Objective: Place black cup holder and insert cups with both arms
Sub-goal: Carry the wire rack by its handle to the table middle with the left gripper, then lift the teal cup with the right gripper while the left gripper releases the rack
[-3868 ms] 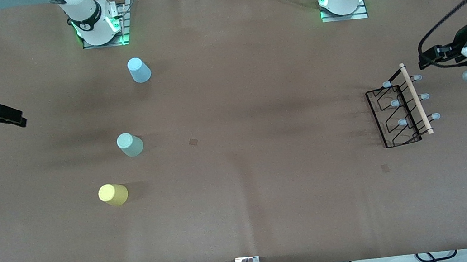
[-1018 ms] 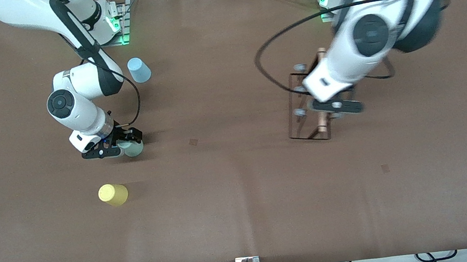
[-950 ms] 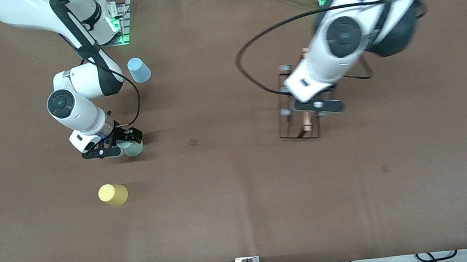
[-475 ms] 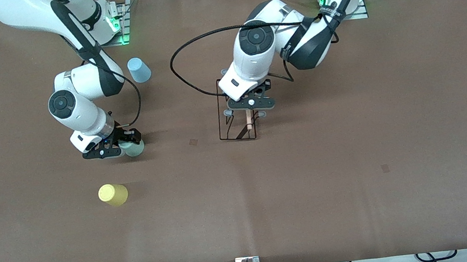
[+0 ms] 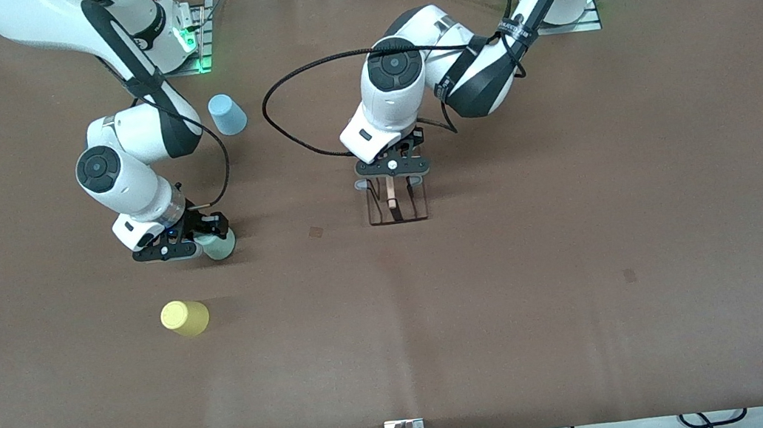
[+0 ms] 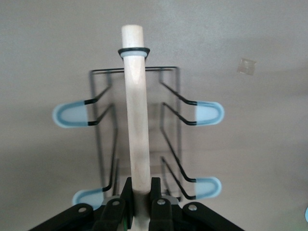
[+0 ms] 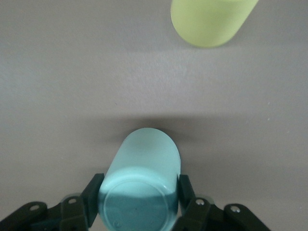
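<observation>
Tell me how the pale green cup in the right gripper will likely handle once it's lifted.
The pale green cup looks like small thin plastic, so probably light and a bit squeezable. The right gripper is shut on its smooth tapered wall, so it could slip or tilt. Its round body might roll if dropped on the table.

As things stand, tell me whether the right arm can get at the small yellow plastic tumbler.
Probably not yet: the right gripper is shut on the pale green cup. The small yellow plastic tumbler stands close by, nearer the front camera, with bare table between, so the path looks free once the gripper is emptied.
</observation>
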Action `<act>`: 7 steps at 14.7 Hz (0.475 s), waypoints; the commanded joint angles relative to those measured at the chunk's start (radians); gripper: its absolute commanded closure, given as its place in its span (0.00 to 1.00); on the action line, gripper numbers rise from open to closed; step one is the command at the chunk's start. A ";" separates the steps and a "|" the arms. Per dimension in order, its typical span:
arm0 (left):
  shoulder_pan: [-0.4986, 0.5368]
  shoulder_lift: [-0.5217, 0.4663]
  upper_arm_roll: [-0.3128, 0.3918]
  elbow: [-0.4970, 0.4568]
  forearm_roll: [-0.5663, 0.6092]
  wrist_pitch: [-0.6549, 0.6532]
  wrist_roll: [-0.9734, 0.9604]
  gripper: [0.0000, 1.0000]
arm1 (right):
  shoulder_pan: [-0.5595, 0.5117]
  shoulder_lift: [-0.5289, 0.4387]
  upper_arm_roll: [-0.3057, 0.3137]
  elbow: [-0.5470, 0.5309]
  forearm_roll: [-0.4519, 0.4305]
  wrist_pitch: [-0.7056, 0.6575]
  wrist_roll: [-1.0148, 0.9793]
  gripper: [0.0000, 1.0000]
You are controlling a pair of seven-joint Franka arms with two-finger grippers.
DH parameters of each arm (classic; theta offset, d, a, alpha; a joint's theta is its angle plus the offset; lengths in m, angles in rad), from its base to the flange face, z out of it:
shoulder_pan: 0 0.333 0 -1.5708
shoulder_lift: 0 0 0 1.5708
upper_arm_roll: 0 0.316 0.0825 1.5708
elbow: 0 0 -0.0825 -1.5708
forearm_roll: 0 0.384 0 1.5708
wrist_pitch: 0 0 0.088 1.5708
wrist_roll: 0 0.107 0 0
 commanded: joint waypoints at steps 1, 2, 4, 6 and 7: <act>-0.009 0.006 0.006 0.035 0.002 -0.011 -0.013 0.98 | 0.002 -0.089 -0.005 -0.007 -0.023 -0.071 -0.024 0.76; -0.009 0.009 0.008 0.035 0.002 -0.011 -0.013 0.98 | 0.001 -0.112 -0.004 -0.006 -0.061 -0.099 -0.022 0.76; -0.009 0.020 0.008 0.035 0.002 -0.010 -0.013 0.98 | -0.001 -0.140 -0.004 -0.006 -0.087 -0.146 -0.021 0.76; -0.009 0.021 0.008 0.030 0.001 0.019 -0.013 0.98 | -0.001 -0.144 -0.004 -0.007 -0.087 -0.154 -0.022 0.76; -0.009 0.024 0.006 0.032 0.001 0.021 -0.013 0.97 | -0.001 -0.144 -0.004 -0.006 -0.087 -0.154 -0.022 0.76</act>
